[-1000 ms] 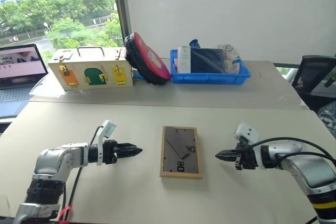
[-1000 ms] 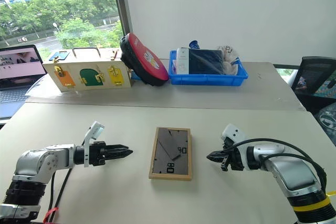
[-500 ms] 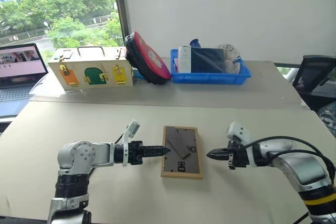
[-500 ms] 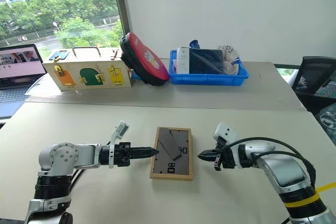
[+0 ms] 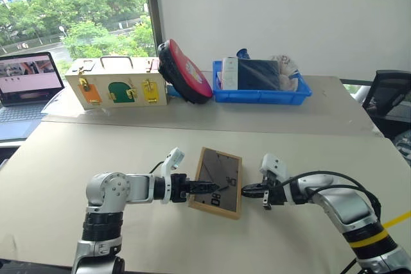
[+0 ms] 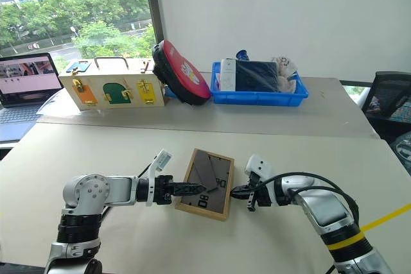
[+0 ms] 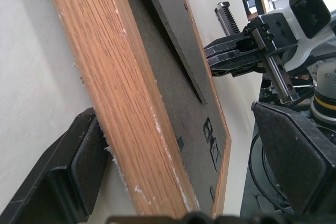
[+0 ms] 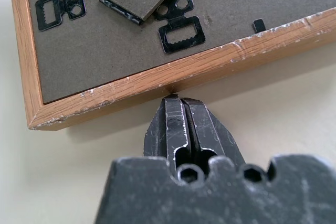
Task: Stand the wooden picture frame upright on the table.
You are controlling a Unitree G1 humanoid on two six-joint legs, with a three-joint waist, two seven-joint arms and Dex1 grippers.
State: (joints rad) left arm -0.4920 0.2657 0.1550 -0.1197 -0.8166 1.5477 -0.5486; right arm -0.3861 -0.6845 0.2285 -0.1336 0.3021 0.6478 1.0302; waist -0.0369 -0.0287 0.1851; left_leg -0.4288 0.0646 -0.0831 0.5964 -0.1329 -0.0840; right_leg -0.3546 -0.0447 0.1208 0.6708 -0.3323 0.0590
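Low in the centre of the head views lies the small rectangular light-wood picture frame [image 5: 217, 182], back panel up, its left edge lifted slightly off the large flat beige bench [image 5: 192, 145]. Spread wide, the left end effector [image 5: 204, 187] straddles that left edge, one black finger [image 7: 68, 166] under the wood and the other above the dark backing. Closed tight, the right end effector [image 8: 176, 109] presses its tip against the frame's right edge. Along the upper part stand a pale wooden box with coloured latched doors [image 5: 115, 84], a red and black round pad [image 5: 184, 70] and a blue plastic tray [image 5: 262, 90].
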